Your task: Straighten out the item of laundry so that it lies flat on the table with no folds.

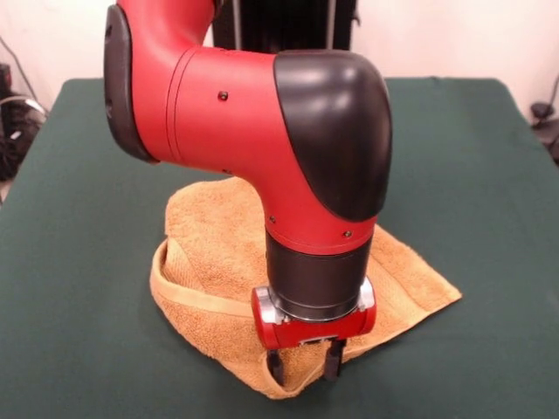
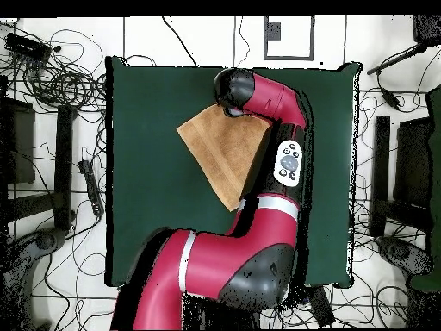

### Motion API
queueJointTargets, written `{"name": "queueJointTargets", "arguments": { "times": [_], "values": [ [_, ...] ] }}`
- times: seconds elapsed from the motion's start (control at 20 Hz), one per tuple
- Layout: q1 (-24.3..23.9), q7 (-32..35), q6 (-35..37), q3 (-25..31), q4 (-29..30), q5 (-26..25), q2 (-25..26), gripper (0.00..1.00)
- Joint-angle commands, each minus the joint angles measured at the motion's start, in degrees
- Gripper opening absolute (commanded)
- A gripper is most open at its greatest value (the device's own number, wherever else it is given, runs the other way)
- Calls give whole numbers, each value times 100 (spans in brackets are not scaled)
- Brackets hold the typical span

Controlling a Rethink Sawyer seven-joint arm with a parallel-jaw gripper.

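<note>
The golden-orange towel point(image 1: 214, 253) lies crumpled near the middle of the dark green table point(image 1: 463, 175). Its left edge is folded over in a raised loop and a ribbed band shows there. In the overhead view the towel point(image 2: 222, 151) looks like a rough triangle on the table point(image 2: 146, 172). My gripper point(image 1: 304, 362) points straight down over the towel's front corner. Its two fingers stand apart, with their tips at the cloth. The arm hides the middle of the towel. In the overhead view the wrist covers the gripper.
The red and black arm point(image 2: 284, 129) reaches across the right half of the table. Cables point(image 2: 60, 78), stands and dark equipment point(image 2: 405, 172) lie on the floor round the table. The table's edges are clear of the towel on all sides.
</note>
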Motion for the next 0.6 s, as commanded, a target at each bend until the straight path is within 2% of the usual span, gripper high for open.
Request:
{"name": "queueJointTargets", "arguments": {
  "times": [0.05,0.3,0.6],
  "values": [
    [-54,586,1133,14,-102,-333,-38,100],
    [-82,788,974,82,217,-323,-206,100],
    [-108,781,1037,142,76,-407,-205,100]
  ]
}}
